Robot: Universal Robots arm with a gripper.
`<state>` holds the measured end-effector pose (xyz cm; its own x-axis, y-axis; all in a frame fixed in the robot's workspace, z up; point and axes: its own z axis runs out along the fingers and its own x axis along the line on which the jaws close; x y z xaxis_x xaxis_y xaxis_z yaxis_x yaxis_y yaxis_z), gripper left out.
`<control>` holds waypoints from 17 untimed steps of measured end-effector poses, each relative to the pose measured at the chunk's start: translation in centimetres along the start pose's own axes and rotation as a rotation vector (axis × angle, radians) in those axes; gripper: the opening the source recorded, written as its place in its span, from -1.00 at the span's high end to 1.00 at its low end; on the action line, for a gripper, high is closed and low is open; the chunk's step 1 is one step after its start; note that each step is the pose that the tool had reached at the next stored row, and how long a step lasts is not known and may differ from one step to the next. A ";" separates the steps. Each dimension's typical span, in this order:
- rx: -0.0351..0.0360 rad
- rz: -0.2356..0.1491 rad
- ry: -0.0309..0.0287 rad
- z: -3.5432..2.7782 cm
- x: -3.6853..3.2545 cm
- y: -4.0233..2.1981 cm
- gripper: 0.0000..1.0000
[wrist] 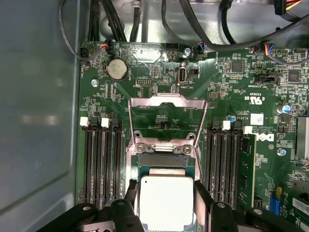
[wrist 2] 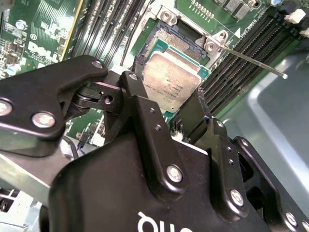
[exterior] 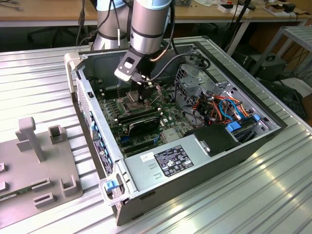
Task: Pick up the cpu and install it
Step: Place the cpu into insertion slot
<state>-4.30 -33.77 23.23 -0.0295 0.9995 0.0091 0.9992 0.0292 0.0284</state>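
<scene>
ROBOT ARM AT THE SOCKET: Inside an open computer case (exterior: 219, 163), the arm's gripper (exterior: 141, 93) hangs low over the green circuit board (wrist: 231, 87). Its two black jaws are closed on the cpu (wrist: 166, 205) (wrist 2: 170, 79), pinching opposite edges of the silver-topped chip. The cpu lies between the jaws, directly over the square socket (wrist: 161, 162), whose strip of contacts shows just past the chip's free edge. Whether the chip rests in the socket or hovers just above it cannot be told. Beyond the jaws, the socket's metal frame (wrist: 166, 104) stands hinged open, clear of the chip. Rows of memory slots (wrist: 101, 164) flank the jaws on both sides, close to each finger's (wrist: 130, 203) outer face. A thin lever (wrist 2: 251, 59) juts out beside one jaw, and the grey case wall (wrist: 38, 121) rises just past the slots on one side, leaving little room there.
</scene>
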 end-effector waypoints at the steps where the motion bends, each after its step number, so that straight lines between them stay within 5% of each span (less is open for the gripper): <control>1: -0.0001 0.000 0.0000 0.26 0.00 -0.01 -0.09; 5: -0.0001 0.000 0.0001 0.98 -0.01 -0.03 -0.09; 17: -0.0001 0.000 0.0000 1.41 -0.01 -0.05 -0.09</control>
<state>-4.31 -33.77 21.83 -0.0295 0.9995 0.0091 0.9992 0.0292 0.0285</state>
